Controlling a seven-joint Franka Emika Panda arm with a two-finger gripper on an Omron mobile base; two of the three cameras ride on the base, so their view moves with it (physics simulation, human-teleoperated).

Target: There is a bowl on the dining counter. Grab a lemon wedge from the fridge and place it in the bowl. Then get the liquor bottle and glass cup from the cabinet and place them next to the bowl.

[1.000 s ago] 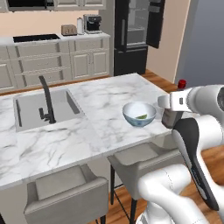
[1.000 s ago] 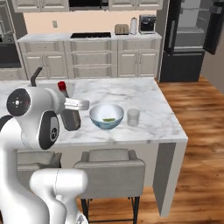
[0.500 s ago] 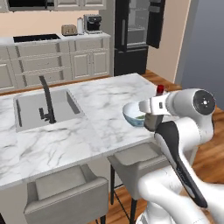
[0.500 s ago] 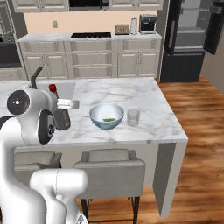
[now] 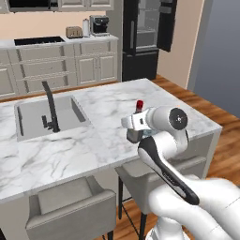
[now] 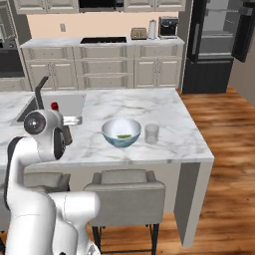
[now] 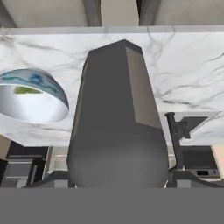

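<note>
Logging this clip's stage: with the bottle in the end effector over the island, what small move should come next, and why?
Probably lower the liquor bottle onto the dining counter beside the bowl. The lemon wedge is already in the bowl, the glass cup stands beside it, and only the bottle remains in the end effector.

One bowl (image 6: 121, 132), one glass cup (image 6: 151, 133), one liquor bottle (image 7: 118, 118).

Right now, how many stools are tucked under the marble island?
2. One grey stool sits below the bowl; the other grey stool is further along toward the sink, partly behind the arm in the right base view. More may be hidden.
</note>
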